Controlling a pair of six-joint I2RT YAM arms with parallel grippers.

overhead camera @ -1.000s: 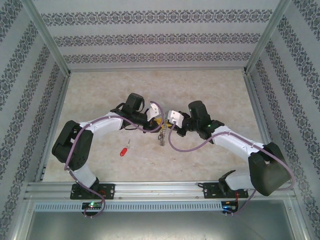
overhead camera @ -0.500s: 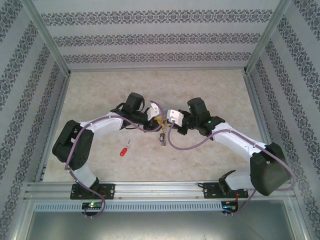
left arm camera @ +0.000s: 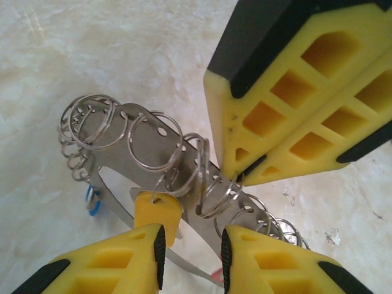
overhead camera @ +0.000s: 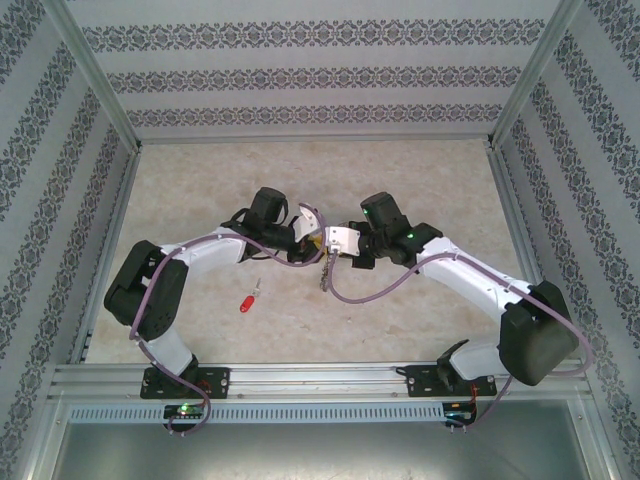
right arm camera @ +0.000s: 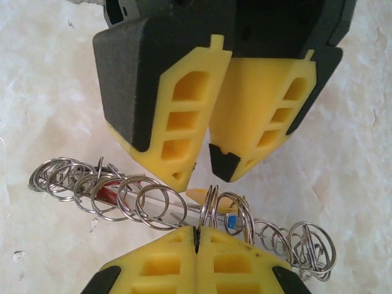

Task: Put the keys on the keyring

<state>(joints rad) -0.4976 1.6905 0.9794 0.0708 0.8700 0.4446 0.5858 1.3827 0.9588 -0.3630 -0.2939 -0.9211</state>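
Left gripper (left arm camera: 193,245): we see its jaws standing part-way apart. The head of the yellow key (left arm camera: 158,211) and a strip of the keyring's metal plate lie between them. We cannot tell whether they clamp either one.
Right gripper (right arm camera: 196,236): its jaws are pressed fully together, with the tips against one wire ring near the middle of the row. We cannot see whether a wire is pinched.
Keyring (left arm camera: 147,138): a flat silvery plate carries a row of many small split rings. It sits between the two grippers near the middle of the table (overhead camera: 400,180), seemingly raised off it.
Other keys: a blue tag (left arm camera: 92,201) hangs at the far end of the row. A red key (overhead camera: 248,299) lies alone on the table, well apart, toward the left arm.
Handling, in our judgement: the keyring is light and all stiff metal, but the rings swing loosely. Smooth wire is likely to slip or twist in the jaws.
Where to hold: we would take the keyring by its flat plate, for steadiness. Each key is best taken by its broad plastic head, which leaves the hole free.
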